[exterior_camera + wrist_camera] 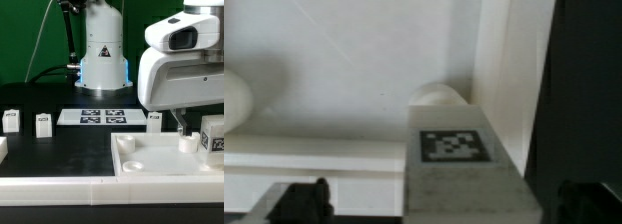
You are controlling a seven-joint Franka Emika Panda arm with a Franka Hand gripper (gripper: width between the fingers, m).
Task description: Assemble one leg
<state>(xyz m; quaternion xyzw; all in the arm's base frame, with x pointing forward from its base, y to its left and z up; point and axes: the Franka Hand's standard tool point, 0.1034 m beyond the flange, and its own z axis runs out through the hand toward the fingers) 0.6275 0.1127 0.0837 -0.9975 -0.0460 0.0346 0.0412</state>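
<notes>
A leg (pixel 455 150), a small white post with a black-and-white tag on its face, stands between my fingers in the wrist view. It is over the corner of the large white square piece (pixel 331 60). My gripper (pixel 446 205) is open, with a finger (pixel 304 200) clear of the leg on each side. In the exterior view the same leg (pixel 213 137) is at the right edge, on the white square piece (pixel 150 160), under my gripper (pixel 208 130). Only one finger (pixel 180 122) shows there.
Two loose legs (pixel 10 121) (pixel 43 124) stand at the exterior view's left, and a third (pixel 154 120) stands behind the square piece. The marker board (pixel 101 116) lies in front of the robot base (pixel 103 62). A white rail (pixel 60 187) runs along the front.
</notes>
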